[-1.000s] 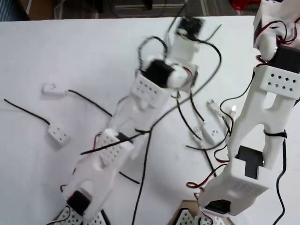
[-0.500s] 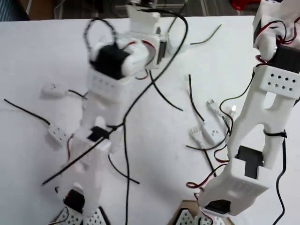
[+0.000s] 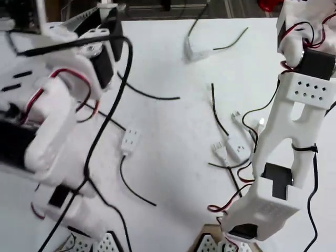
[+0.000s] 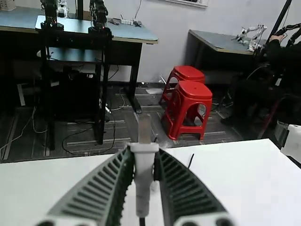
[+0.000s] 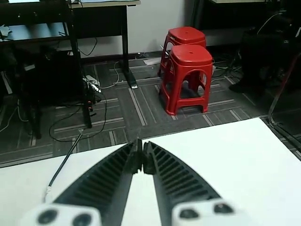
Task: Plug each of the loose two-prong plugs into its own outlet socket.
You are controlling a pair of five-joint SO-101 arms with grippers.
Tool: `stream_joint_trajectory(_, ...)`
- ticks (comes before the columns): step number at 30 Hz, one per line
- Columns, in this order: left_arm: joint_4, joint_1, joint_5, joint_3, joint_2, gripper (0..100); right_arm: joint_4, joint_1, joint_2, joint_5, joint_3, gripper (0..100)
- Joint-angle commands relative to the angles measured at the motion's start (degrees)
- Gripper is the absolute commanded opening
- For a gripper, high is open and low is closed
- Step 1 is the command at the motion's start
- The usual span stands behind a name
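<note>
Left arm point(image 3: 50, 121): raised off the table point(image 3: 173, 173), bulking large at the left side of the high view. Black cable draped across it.

Left gripper point(image 4: 143, 154): clenched on a white plug point(image 4: 142, 181). The plug's body sits lengthwise between the two ribbed fingers point(image 4: 101, 188). A collar shows at the fingertips, and a metal blade sticks out past them, pointing away from the wrist. A thin dark cord leaves the plug's rear end. The gripper faces out over the table's far edge toward the room: red stools point(image 4: 186, 101) and a dark desk point(image 4: 94, 33) lie behind it.

Right arm point(image 3: 291, 131): stands along the right side of the table, reaching toward the far edge.

Right gripper point(image 5: 141, 154): pinched together at the tips, nothing between the fingers. It hangs above the table's white surface, also facing the stools.

On the table, high view:
- One white socket point(image 3: 129, 140) lies left of centre, well apart from either gripper, with a black cord point(image 3: 134, 191) curving off toward the near edge.
- A second socket point(image 3: 240, 151) lies by the right arm's base segment.
- A loose plug point(image 3: 219, 149) lies just beside the second socket, prongs up-table.
- Another loose plug point(image 3: 237, 116) lies a little farther up, near the same arm.
- A white piece point(image 3: 193, 50) with a cord sits near the far edge. Cannot tell whether it is a plug or a socket.
</note>
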Motion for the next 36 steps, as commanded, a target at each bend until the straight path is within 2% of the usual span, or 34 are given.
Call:
stream_joint_trajectory(1,0.09,-1.01,-0.53,11.34,-12.97,2,-0.04,-0.40,-1.01,0.62,-2.73,1.8)
stream_joint_trajectory(8,-3.87,-1.54,-0.70,33.23,-32.66,2,-0.04,-0.66,-1.01,0.62,-2.73,1.8)
stream_joint_trajectory(14,-16.09,-5.49,-0.35,57.67,-45.14,2,0.22,-1.36,-1.01,0.53,-2.73,1.8)
stream_joint_trajectory(18,-30.42,-5.05,-0.35,79.38,-60.26,2,0.22,-1.36,-1.01,0.53,-2.73,1.8)
stream_joint_trajectory(24,-65.49,-4.97,-0.26,120.35,-84.62,2,0.22,-1.98,-1.01,0.53,-2.73,1.8)
stream_joint_trajectory(27,-80.26,-4.97,-0.26,136.18,-93.41,2,0.40,-2.68,-1.98,0.53,-2.37,1.8)
stream_joint_trajectory(31,-90.29,-4.97,-0.26,146.55,-98.15,2,2.33,-4.18,-3.82,0.53,-2.55,1.8)
stream_joint_trajectory(36,-94.51,-4.97,-0.26,151.74,-98.59,2,6.55,-9.01,-7.87,0.35,-2.55,1.8)
